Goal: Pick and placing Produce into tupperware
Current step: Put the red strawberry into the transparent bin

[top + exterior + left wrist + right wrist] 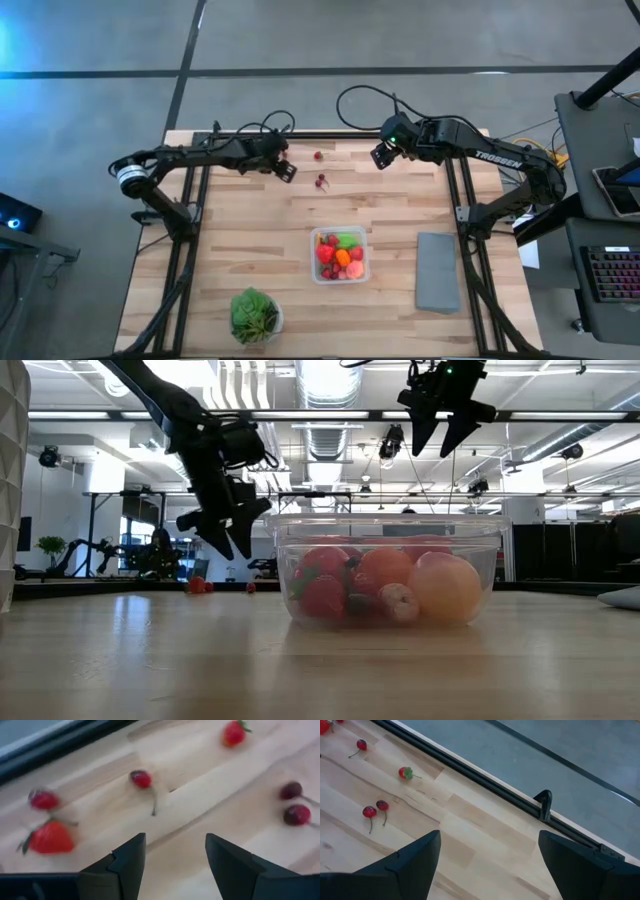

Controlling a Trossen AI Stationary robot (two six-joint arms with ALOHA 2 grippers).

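A: Where is the produce lying now, and which arm is standing nearer to it?

B: The clear tupperware [339, 255] is sitting in the middle of the table and is already holding red, orange, green and yellow pieces. Loose pieces are still lying near the far edge: a pair of cherries [321, 182] and one small red berry [318, 156]. The left gripper [287, 171] is hanging just beside them, so the left arm is the nearer one. The right gripper [381, 156] is waiting further along the same far edge.

A: How is the fruit lying from the left gripper itself?

B: In the left wrist view, a stemmed cherry [141, 779] is lying ahead of the gap between the fingers [122, 865], with its stem pointing roughly back toward the gripper. A strawberry [49, 838] is lying off to one side, outside the fingers.

A: And the state of the tools?

B: The left gripper is standing partly open and is holding nothing. The right gripper is spread wide and is also empty.

A: The pose of the left arm?

B: It is reaching along the far edge, with the gripper tilted down and raised above the wood, as the low view suggests. It probably needs to go forward and down.
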